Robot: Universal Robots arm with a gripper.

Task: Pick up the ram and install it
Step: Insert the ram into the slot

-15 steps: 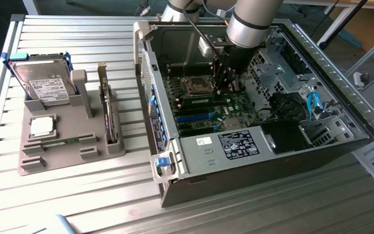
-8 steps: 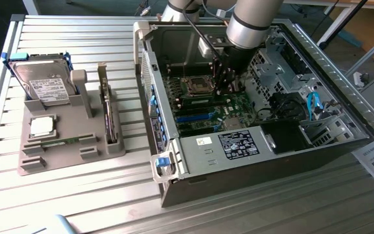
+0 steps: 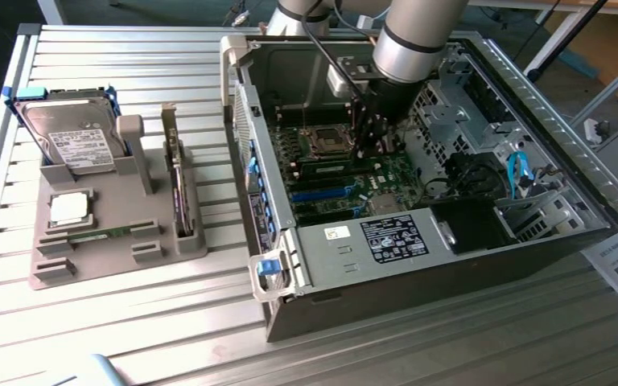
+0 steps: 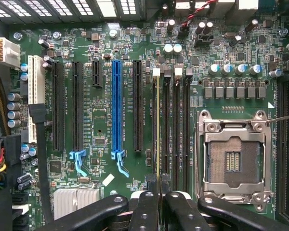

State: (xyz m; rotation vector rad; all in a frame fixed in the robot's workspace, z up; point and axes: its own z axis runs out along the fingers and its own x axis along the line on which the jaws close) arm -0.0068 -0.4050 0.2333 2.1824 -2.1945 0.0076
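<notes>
One thin green ram (image 4: pixel 157 125) stands on edge between the fingers of my pincer (image 4: pixel 161 191), which is clenched on it. From my wrist view the ram appears as a narrow pale line, seen along its top edge. It runs in line with the first of four parallel memory slots (image 4: pixel 176 125) on the green motherboard (image 4: pixel 101 120). That slot is the one nearest a long black expansion slot (image 4: pixel 137 106), and a blue expansion slot (image 4: pixel 117 106) lies just beyond that. I cannot tell whether the ram is pressed home in its slot or only resting over it. On the far side of the memory slots sits the open silver processor socket (image 4: pixel 233 161).

In the exterior view my arm (image 3: pixel 411 36) extends down into an open computer case (image 3: pixel 417 281) that lies on its side on a slatted metal table (image 3: pixel 126 338). The pincer is low over the motherboard, just beside the processor socket. Towards the exterior view's left, well apart from the case, a gray holder (image 3: pixel 84 269) rests on the table. It carries an upright hard drive (image 3: pixel 73 137), a small square silver processor chip (image 3: pixel 68 207) and a tall card with a metal bracket (image 3: pixel 183 193).
</notes>
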